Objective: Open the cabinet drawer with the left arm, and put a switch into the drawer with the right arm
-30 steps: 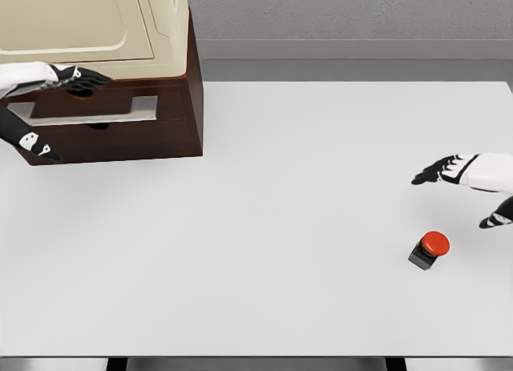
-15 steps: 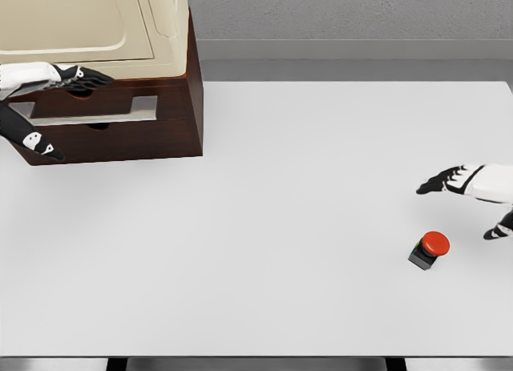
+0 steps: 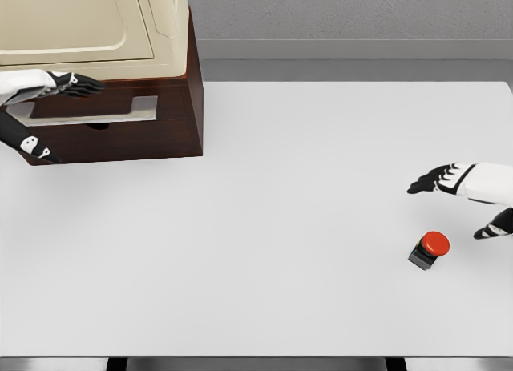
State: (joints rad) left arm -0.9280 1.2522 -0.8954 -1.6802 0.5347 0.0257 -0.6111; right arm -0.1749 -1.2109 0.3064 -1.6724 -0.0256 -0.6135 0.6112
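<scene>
Above the switch (image 3: 429,250), right robot hand (image 3: 461,187) spread wide, empty, touching nothing.

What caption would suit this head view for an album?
Left hand at the cabinet drawer; open right hand above the red switch on the table.

No legible text, label, brand, number or sign appears anywhere in the head view. The brown cabinet (image 3: 172,106), its cream top, the red-capped switch (image 3: 430,249) and the white bench (image 3: 280,187) all present plain, unmarked surfaces. The small white patches on the black parts of the robot's arms are shapes only and cannot be read as characters.
</scene>
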